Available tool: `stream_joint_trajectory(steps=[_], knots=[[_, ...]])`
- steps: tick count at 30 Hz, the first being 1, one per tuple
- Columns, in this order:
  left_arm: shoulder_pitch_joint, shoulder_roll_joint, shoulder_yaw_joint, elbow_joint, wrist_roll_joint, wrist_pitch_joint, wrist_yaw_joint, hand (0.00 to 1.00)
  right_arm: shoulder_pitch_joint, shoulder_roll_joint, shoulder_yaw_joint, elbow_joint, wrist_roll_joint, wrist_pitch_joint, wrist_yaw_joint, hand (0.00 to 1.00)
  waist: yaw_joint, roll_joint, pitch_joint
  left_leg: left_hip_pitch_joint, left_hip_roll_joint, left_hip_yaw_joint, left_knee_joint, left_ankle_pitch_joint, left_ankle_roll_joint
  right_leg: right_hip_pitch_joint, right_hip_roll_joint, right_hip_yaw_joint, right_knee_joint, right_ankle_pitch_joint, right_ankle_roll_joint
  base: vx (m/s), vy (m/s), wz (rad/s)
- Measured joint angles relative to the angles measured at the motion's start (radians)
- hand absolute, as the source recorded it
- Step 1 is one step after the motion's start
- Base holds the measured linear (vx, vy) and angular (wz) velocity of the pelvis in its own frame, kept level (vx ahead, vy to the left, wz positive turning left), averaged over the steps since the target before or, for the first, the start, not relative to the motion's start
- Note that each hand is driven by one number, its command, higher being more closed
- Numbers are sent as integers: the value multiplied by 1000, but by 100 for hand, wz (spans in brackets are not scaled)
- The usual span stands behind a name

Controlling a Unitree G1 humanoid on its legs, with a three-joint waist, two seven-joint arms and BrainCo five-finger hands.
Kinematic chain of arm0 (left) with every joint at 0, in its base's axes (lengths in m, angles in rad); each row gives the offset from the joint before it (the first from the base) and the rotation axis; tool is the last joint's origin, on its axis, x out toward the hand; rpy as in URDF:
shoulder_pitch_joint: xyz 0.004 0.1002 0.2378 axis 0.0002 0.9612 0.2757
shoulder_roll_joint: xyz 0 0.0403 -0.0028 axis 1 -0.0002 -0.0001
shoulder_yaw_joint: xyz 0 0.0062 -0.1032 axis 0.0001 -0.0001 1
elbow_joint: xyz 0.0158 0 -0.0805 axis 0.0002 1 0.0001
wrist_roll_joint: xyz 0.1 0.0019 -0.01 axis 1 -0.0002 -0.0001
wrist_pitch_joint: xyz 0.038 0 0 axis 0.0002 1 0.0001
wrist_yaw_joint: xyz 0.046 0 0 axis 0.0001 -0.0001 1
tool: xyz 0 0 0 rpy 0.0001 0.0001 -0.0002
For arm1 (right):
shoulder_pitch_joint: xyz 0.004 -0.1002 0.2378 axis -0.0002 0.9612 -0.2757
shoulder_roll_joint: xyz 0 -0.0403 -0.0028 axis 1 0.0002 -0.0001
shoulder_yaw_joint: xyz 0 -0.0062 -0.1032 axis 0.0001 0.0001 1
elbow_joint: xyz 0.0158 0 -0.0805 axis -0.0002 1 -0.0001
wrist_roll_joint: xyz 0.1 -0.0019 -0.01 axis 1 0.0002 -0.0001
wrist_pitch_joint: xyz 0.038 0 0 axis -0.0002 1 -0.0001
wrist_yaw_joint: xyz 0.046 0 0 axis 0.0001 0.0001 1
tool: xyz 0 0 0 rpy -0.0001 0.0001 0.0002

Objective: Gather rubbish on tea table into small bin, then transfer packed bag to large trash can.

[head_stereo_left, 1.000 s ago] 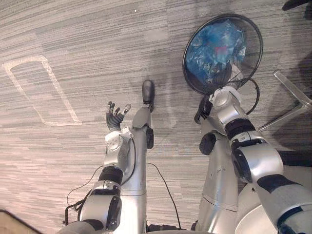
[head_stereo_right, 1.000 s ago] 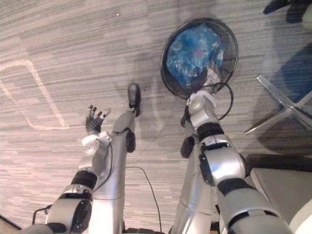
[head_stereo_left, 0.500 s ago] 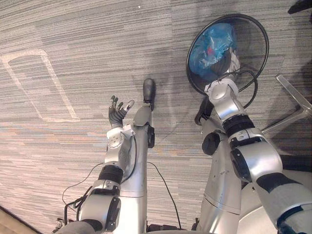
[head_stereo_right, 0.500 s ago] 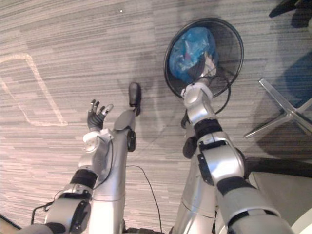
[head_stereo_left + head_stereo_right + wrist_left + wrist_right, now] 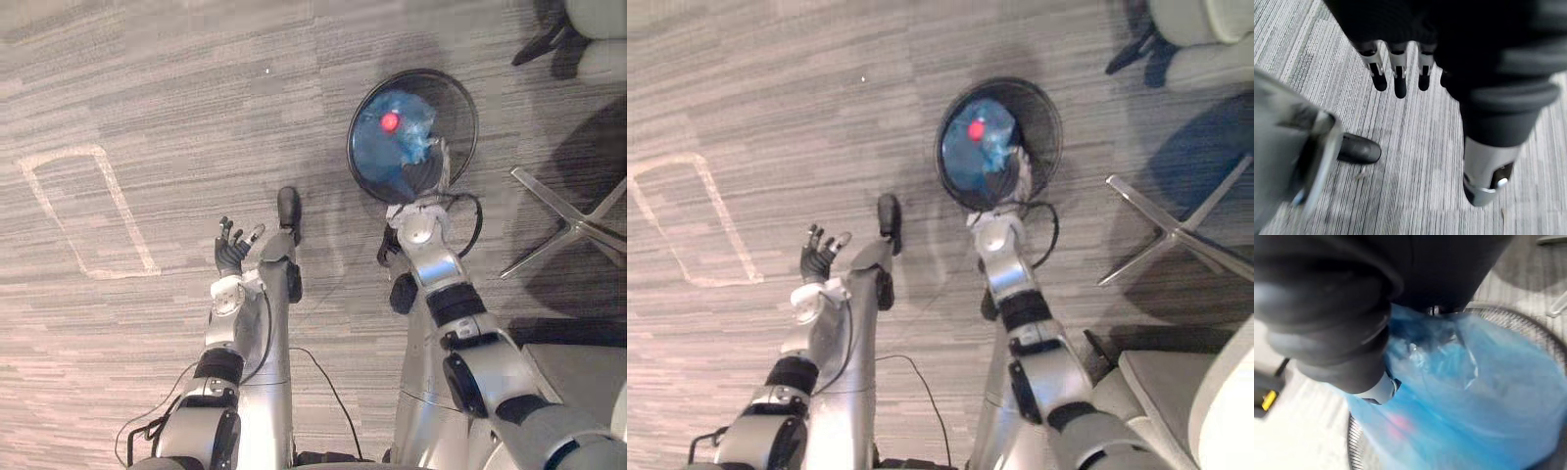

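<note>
A small black mesh bin [image 5: 351, 147] stands on the grey carpet, lined with a blue bag [image 5: 384, 152] that holds something red [image 5: 390, 121]. My right hand [image 5: 427, 177] reaches over the bin's near rim into it. In the right wrist view the blue bag [image 5: 1484, 396] is bunched up to the hand's dark cover [image 5: 1342, 308], and the curled fingers grip its gathered top. My left hand [image 5: 231, 253] hangs over bare carpet left of the bin, its fingers [image 5: 1396, 73] straight and holding nothing.
A metal star-shaped table base [image 5: 573, 220] lies right of the bin. A pale seat [image 5: 598, 20] is at the upper right and a light cushion [image 5: 1176, 392] at the lower right. A white taped rectangle [image 5: 88, 211] marks the carpet at the left.
My right hand's fingers have curled shut at the bag's top inside the bin. The whole picture has shifted, so the camera moved. The left hand stays open.
</note>
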Motion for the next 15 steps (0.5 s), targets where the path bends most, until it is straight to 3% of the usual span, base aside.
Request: stream_joint_trajectory(steps=[4,7,14,15], knots=[[49,-53,-9,8,29,27,-8,0,138,49,7,-128,26,-25,29,100,-20,-4,0,171,16,22,-40,-11,5,172,18,4,-73,15,3,9,-33,-25],[99,-46,-13,8,50,37,-20,0,252,85,22,-244,30,-52,58,100,-22,-38,-19,310,32,53,-93,-26,7,305,38,25,-150,21,23,10,2,-29],[210,-43,-10,52,90,61,-23,0,444,114,79,-378,46,-71,114,100,-30,-69,-47,576,27,75,-191,-31,8,581,40,21,-283,39,27,81,19,-4],[238,-43,-6,67,97,62,-24,0,478,115,93,-402,47,-71,126,100,-32,-78,-83,602,27,81,-207,-31,8,608,41,21,-306,41,28,85,2,-4]])
